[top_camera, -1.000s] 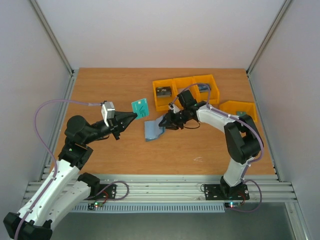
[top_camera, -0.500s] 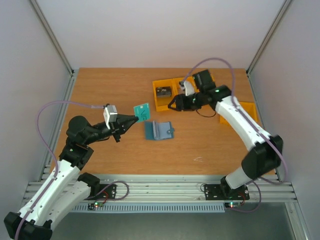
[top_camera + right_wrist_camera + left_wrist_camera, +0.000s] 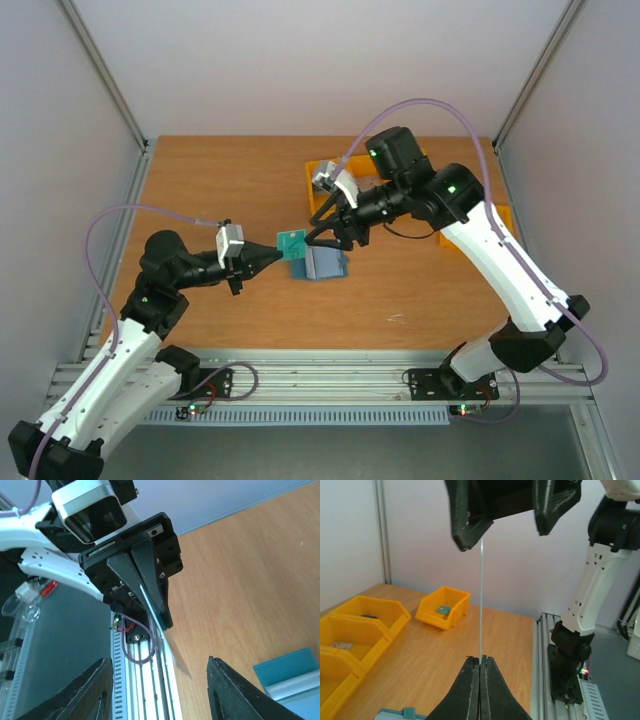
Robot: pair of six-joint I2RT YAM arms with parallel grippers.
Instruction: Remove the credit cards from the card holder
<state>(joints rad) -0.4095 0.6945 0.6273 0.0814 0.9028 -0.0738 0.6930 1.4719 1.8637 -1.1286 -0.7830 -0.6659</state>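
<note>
The left gripper (image 3: 480,659) has its 2 fingers pressed together on the lower edge of 1 card (image 3: 291,242). The card is teal with pale print and is held in the air above the table (image 3: 200,190). In the left wrist view it shows edge-on, as a thin upright line rising from the closed tips.

The right gripper (image 3: 323,236) faces it with its jaws spread wide, 1 finger on each side of the card's far edge. The right wrist view shows a gap on both sides.

The card holder (image 3: 323,266) lies open and flat on the table, just below the right gripper, with a paler strip down its centre. Whether another card is inside cannot be told.

Yellow bins (image 3: 443,609) sit at the back right of the table, behind the right arm, with small items in them.
</note>
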